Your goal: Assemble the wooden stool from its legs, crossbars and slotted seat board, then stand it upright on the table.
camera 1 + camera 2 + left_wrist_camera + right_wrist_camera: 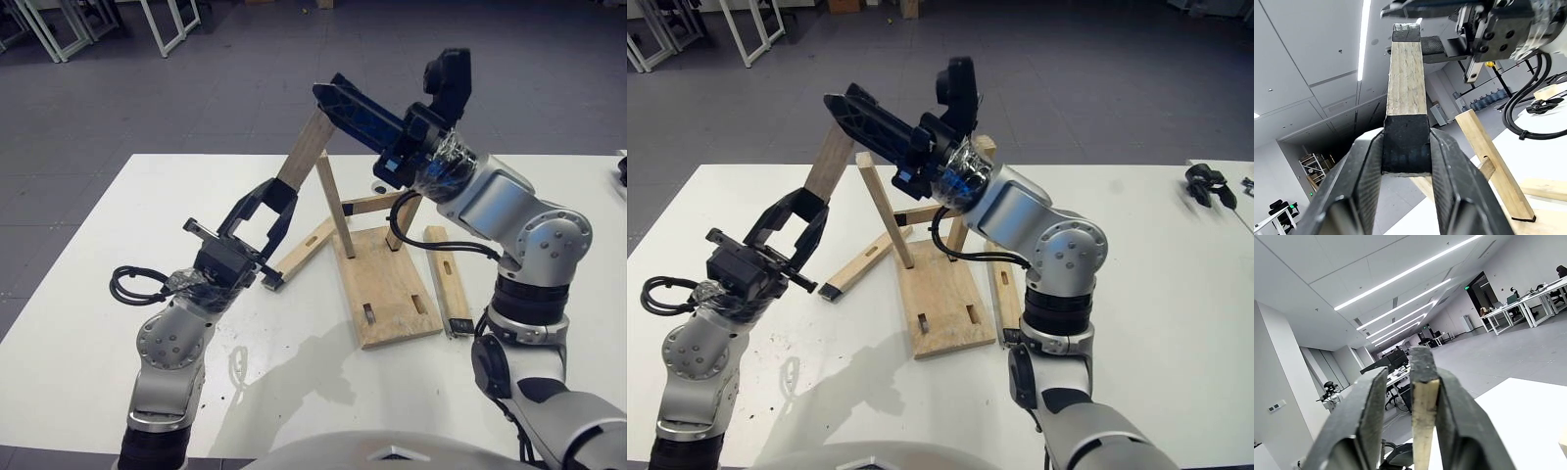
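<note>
Seat board [392, 294] lies flat on the worktop [98, 255]; two legs, the nearer standing leg [336, 211] and the farther standing leg [402, 223], rise from its far edge, apparently seated in slots; a crossbar [370, 204] spans between them. The two slots along the board's near edge are open and unfilled.

Left hand [277, 199] is above the worktop, just left of the board; its fingers are closed tight on the dark-wrapped lower end of a second crossbar, the held crossbar [309, 147], which slants up and away toward the right hand [325, 95]. Right hand is raised above the standing legs; its fingers straddle the held crossbar's capped top; in the right wrist view the wood lies against one finger with a gap on the other side, so the hand reads as partly open, not clamped.

Loose parts: one slotted bar [304, 247] lies on the worktop touching or just beside the board's left edge, under the held crossbar; a second slotted bar [449, 279] lies just beside the board's right edge.

Progress, as a judgement: under half done; one leg pair with crossbar is in place. Left to do: seat the two slotted bars, the remaining legs, in the empty slots; fit the remaining crossbar(s); turn the stool over and stand it upright.
</note>
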